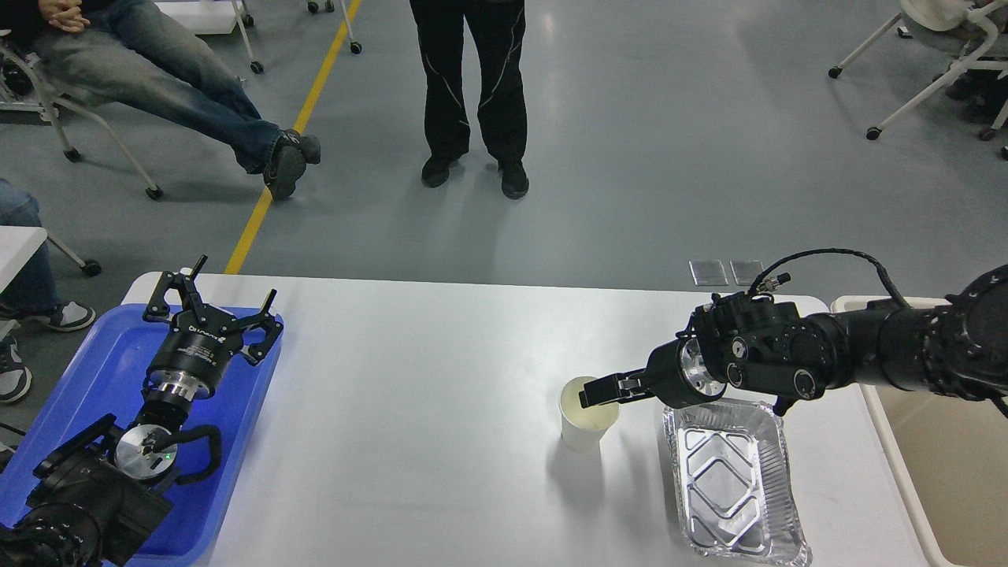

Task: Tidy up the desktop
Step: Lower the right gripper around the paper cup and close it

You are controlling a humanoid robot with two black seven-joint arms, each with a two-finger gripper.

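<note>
The white desktop [441, 409] fills the lower half of the head view. A white paper cup [587, 429] stands upright on it, right of centre. My right gripper [592, 394] reaches in from the right and is pinched on the cup's right rim, with one finger inside the cup. An empty foil tray [732, 480] lies just right of the cup, under my right wrist. My left gripper [228, 295] is open and empty, hovering over the blue plastic tray [102, 370] at the left edge.
A beige rectangular bin [937, 465] stands off the desktop's right edge. One person stands beyond the far edge of the desktop [468, 87] and another sits at the upper left [157, 79]. Chairs on castors stand at the upper right.
</note>
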